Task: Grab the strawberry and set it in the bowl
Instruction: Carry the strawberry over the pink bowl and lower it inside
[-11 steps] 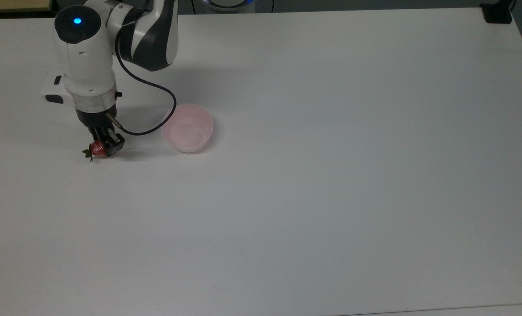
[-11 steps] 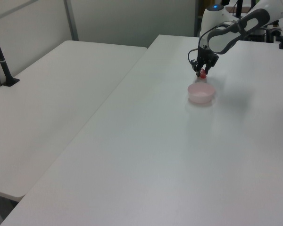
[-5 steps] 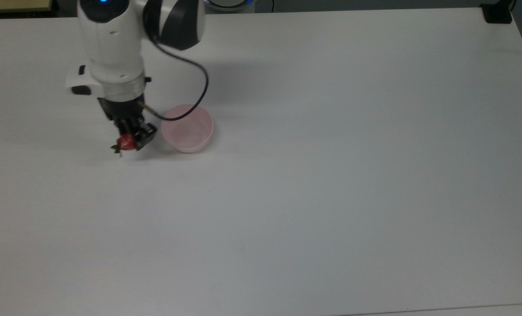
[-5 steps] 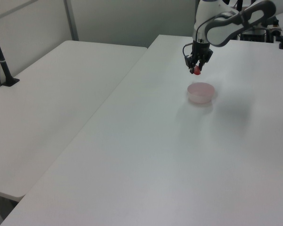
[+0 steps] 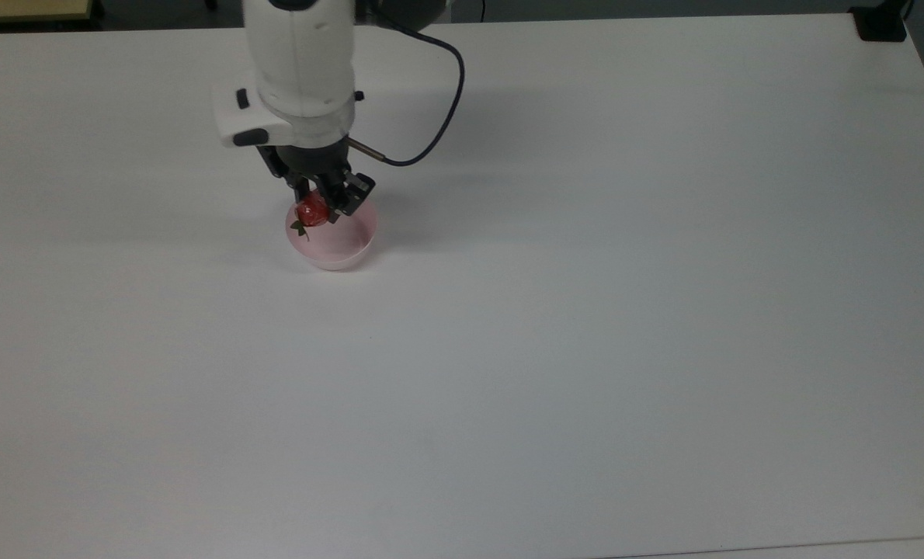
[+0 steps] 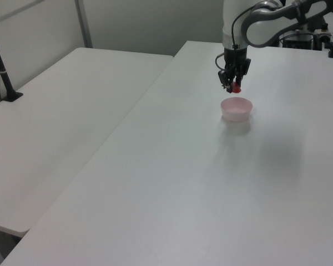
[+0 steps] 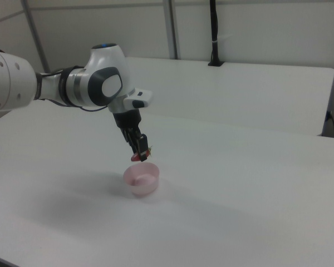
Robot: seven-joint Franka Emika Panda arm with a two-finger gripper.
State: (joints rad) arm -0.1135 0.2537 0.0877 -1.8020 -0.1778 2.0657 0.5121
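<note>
White surface [image 5: 586, 349], white arm, pink bowl, red strawberry held just above the bowl.

The white surface fills nearly all of the top view; in the left view a second white table [image 6: 61, 122] lies beside it at the left. The white and grey arm [image 7: 72, 89] comes in from the left edge of the right view and from the upper left of the top view, a dark cable [image 5: 439, 116] looping off its wrist. The pale pink bowl [image 5: 345, 244] stands on the surface left of centre in the upper half of the top view. The black tool [image 5: 321, 208] hangs over the bowl's far rim, fingers pinching the strawberry [image 5: 311, 211], which is clear of the bowl in the right view [image 7: 139, 157], its green cap towards the lower left in the top view.
</note>
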